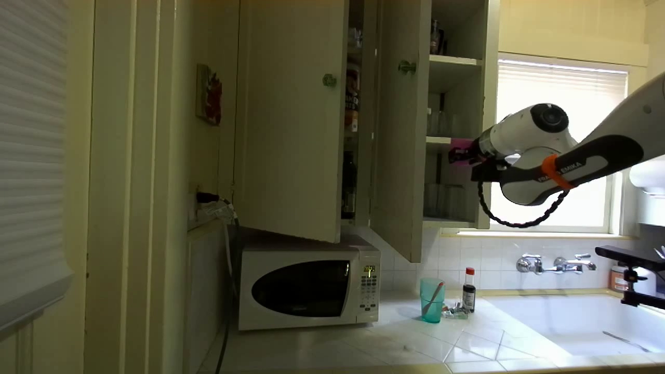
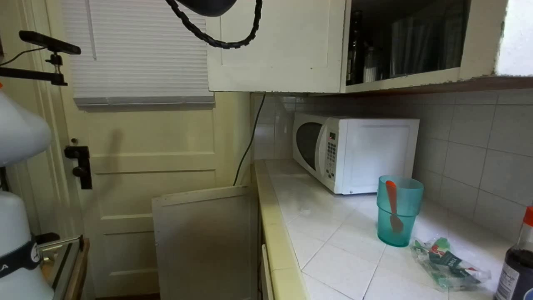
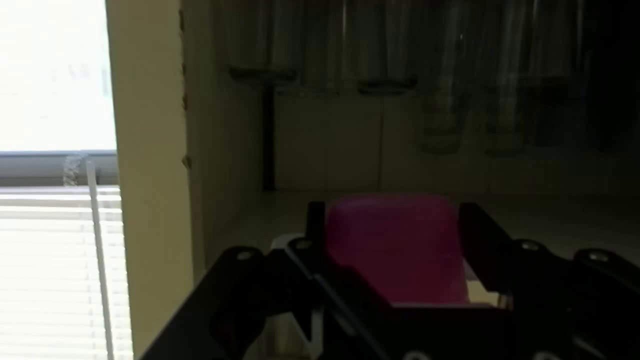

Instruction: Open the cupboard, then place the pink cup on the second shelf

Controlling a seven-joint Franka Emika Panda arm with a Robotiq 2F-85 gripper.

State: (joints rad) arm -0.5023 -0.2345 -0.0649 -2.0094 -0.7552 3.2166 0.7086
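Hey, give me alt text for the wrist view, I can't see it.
The black gripper holds the pink cup at the open cupboard. Dim glassware shows inside; a bright window with blinds fills the picture's left edge.

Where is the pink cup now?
In an exterior view, the pink cup is held by the pincer, in front of the middle shelf of the cupboard, right of an open door.
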